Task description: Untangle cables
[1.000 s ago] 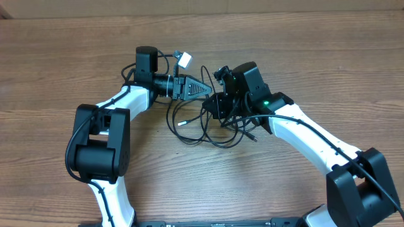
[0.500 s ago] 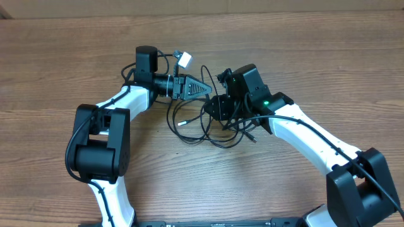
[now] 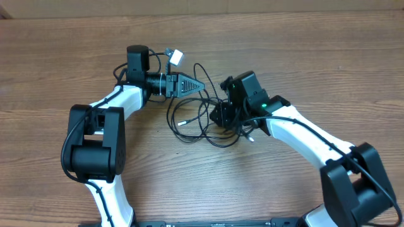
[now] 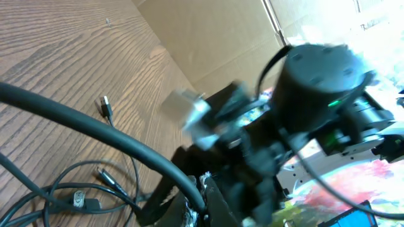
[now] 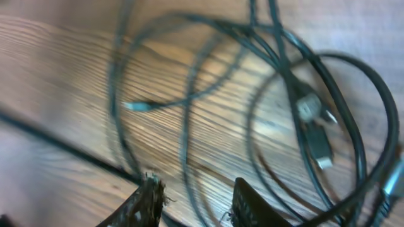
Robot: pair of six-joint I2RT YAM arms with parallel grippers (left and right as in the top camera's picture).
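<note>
Patience pays: right pincer [image 5: 197,189], open astride one strand of the cables [image 5: 307,107], should close squarely; left pincer [image 3: 201,86] looks shut, hold unclear.

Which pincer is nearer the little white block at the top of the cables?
Left. In the overhead view the left pincer sits just below and right of the white block. The right pincer hangs open farther off, over the tangled cables.
</note>
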